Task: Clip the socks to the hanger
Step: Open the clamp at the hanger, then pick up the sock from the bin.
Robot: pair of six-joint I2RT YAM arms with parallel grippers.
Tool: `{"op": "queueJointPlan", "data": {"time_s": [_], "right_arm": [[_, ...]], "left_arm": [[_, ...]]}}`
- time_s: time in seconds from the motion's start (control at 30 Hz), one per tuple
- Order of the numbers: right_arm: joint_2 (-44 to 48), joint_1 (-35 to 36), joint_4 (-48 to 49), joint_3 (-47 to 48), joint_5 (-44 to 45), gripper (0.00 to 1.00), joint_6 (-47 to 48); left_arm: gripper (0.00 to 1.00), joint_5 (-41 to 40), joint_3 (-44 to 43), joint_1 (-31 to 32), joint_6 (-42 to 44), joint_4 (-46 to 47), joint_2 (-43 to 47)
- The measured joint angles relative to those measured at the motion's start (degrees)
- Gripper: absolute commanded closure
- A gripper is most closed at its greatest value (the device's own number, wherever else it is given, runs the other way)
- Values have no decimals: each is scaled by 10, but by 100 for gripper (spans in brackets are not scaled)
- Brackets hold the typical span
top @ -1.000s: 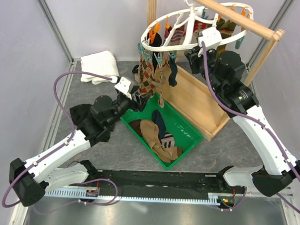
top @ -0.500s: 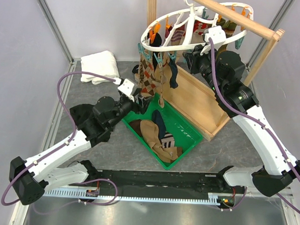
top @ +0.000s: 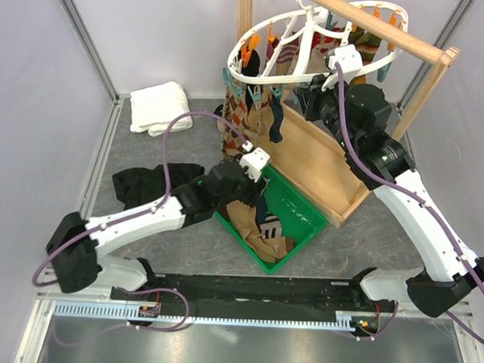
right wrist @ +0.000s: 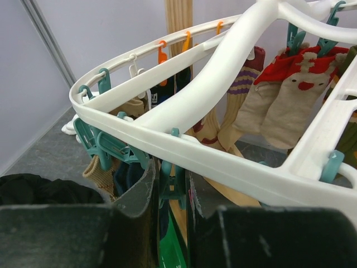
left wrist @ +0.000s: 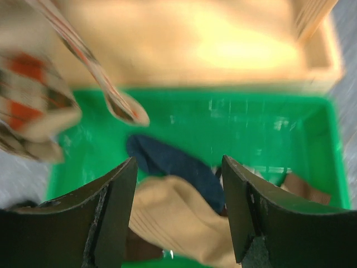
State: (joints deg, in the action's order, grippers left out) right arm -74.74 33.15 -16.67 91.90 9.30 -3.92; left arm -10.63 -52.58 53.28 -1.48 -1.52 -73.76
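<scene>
The white oval hanger (top: 299,71) hangs from the wooden rail with several socks (top: 245,117) clipped under it. My right gripper (top: 309,89) is at its near rim. In the right wrist view the gripper (right wrist: 173,187) is shut on a teal clip (right wrist: 172,180) just below the white rim (right wrist: 201,151). My left gripper (top: 256,182) hangs open and empty over the green bin (top: 311,226). In the left wrist view the gripper (left wrist: 178,163) is above a navy sock (left wrist: 167,162) and a tan sock (left wrist: 184,220).
A wooden stand with a box base (top: 323,165) stands behind the bin. A black cloth heap (top: 141,183) lies at the left and a white towel (top: 158,107) at the back left. Clipped patterned socks (left wrist: 33,106) dangle near the left gripper.
My left arm has swung right, from beside the hanging socks to above the green bin. My right gripper has stayed at the hanger's rim, which has shifted slightly.
</scene>
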Motion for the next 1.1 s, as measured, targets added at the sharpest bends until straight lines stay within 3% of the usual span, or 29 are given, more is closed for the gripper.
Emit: {"op": "queueJointPlan", "data": {"time_s": [0.17, 0.33, 0.57, 1.1], "right_arm": [[0, 0, 6, -10, 0, 95, 0], [2, 0, 14, -18, 0, 95, 0], [8, 0, 27, -32, 0, 95, 0], [9, -1, 38, -45, -6, 95, -1]], "left_arm": [[41, -48, -52, 2, -83, -62, -82], [43, -116, -56, -3, -188, -59, -127], [48, -134, -58, -53, -319, -40, -202], [63, -132, -145, -79, -359, -28, -365]]}}
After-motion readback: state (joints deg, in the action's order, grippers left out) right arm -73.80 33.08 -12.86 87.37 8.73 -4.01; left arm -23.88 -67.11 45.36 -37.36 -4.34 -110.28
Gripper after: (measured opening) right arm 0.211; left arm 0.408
